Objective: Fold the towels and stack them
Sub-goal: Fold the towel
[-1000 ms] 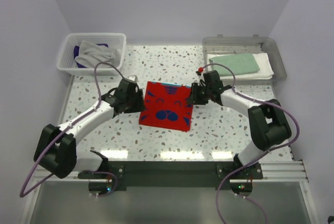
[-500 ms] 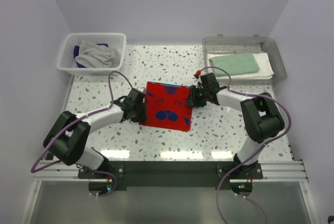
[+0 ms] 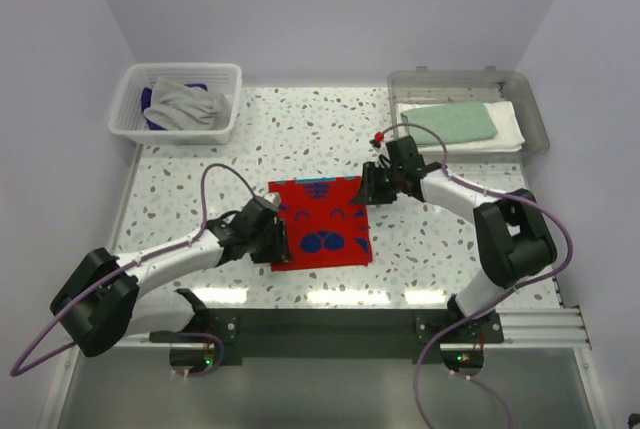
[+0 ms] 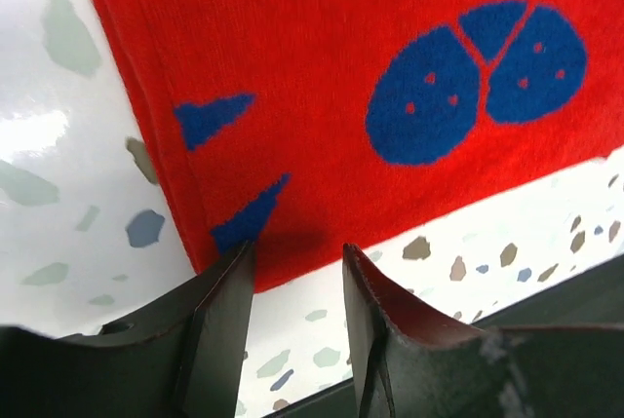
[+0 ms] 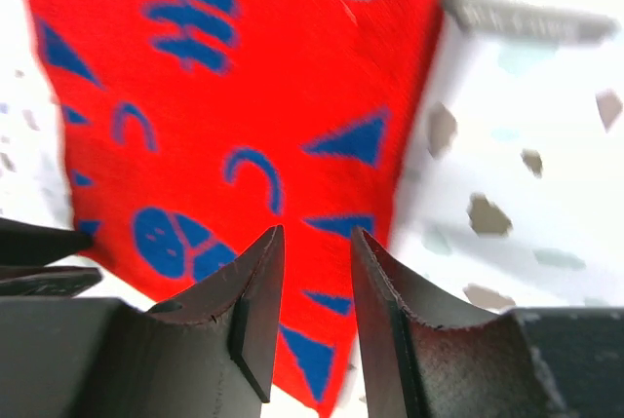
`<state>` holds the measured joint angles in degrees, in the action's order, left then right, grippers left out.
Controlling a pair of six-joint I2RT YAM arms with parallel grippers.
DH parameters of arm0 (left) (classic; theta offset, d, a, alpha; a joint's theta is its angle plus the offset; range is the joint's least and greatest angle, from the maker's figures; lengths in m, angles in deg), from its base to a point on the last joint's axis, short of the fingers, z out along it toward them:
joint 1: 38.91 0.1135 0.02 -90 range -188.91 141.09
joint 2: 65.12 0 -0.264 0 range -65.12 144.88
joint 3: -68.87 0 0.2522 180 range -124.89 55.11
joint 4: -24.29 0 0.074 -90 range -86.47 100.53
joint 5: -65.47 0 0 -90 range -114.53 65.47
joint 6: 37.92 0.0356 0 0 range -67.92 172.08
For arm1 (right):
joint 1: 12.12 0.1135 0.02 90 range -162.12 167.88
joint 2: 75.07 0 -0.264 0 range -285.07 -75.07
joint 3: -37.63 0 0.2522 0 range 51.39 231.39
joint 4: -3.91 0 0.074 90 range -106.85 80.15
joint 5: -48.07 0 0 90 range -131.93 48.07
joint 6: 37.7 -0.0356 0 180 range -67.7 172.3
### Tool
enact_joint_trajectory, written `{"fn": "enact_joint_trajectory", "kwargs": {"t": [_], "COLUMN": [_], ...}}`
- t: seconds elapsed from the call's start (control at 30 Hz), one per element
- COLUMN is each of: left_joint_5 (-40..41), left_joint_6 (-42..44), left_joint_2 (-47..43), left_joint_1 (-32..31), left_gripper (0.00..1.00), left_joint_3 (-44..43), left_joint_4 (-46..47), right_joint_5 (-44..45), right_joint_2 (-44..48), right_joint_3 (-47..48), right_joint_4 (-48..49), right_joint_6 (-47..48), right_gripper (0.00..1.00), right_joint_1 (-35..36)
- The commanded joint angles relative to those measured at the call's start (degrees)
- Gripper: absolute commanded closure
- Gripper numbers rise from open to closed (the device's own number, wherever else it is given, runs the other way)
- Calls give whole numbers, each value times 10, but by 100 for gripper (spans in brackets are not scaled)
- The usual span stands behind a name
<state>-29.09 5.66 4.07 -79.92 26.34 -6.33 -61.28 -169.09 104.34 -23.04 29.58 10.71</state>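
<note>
Resting low at the near-left corner of the patterned towel [image 3: 322, 221], the left gripper [image 4: 292, 267] has its two dark, blunt fingers [image 4: 219, 311] a narrow gap apart. Speckled table shows in the gap and no cloth is clamped, though the left tip meets the towel's hem.

The right gripper [image 5: 317, 247] has its fingers narrowly parted above the towel's right edge, near its far-right corner. Red cloth shows through the gap. Whether it touches the cloth cannot be told, as the view is blurred.

- Patterned towel: soft knit, red with blue rounded and triangular shapes and a turquoise band at its far edge. Roughly square, flat, slightly skewed, at the middle of the table [image 3: 450, 239].
- Table: glossy white terrazzo, grey and brown flecks.
- Far-left corner: white slatted plastic basket [image 3: 170, 132], holding a crumpled grey towel [image 3: 188, 101] over a dark purple towel [image 3: 150, 109].
- Far-right corner: clear grey plastic tray [image 3: 535, 121], holding a folded mint-green towel [image 3: 450, 121] laid on a folded white towel [image 3: 508, 132].
</note>
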Motion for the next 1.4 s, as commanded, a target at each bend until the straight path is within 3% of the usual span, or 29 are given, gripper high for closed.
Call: {"fn": "enact_joint_trajectory", "kwargs": {"t": [0.0, 0.13, 0.33, 0.57, 0.77, 0.83, 0.87, 1.03, 1.07, 1.13, 1.37], "left_joint_5": [59, 69, 48, 31, 44, 59, 59, 83, 90, 99, 2], "left_joint_6": [22, 97, 170, 211, 199, 205, 208, 291, 310, 368, 515], "left_joint_2": [16, 72, 198, 318, 337, 322, 304, 263, 266, 277, 352], "left_joint_1": [7, 58, 152, 185, 196, 195, 195, 196, 196, 198, 210], "left_gripper": [53, 56, 63, 72, 71, 68, 61, 37, 17, 3, 1], "left_joint_3": [-79, -190, -290, -332, -334, -340, -344, -386, -394, -427, -479], "left_joint_4": [-63, -54, -25, -14, -47, -59, -68, -77, -76, -90, -70], "right_joint_5": [-25, -2, 11, 34, 57, 56, 49, 31, 29, 22, -39], "right_joint_2": [16, -30, -122, -165, -158, -140, -133, -129, -136, -157, -229], "right_joint_3": [61, 130, 176, 168, 152, 164, 170, 256, 271, 306, 408], "right_joint_4": [1, 12, 35, 48, 41, 14, 6, -117, -136, -176, -292], "right_joint_6": [13, 15, 9, 25, 65, 107, 128, 288, 306, 352, 473], "right_gripper": [62, 68, 77, 81, 82, 80, 78, 55, 52, 51, 50], "right_joint_1": [3, 2, 2, 0, -7, -9, -8, -10, -13, -16, -31]}}
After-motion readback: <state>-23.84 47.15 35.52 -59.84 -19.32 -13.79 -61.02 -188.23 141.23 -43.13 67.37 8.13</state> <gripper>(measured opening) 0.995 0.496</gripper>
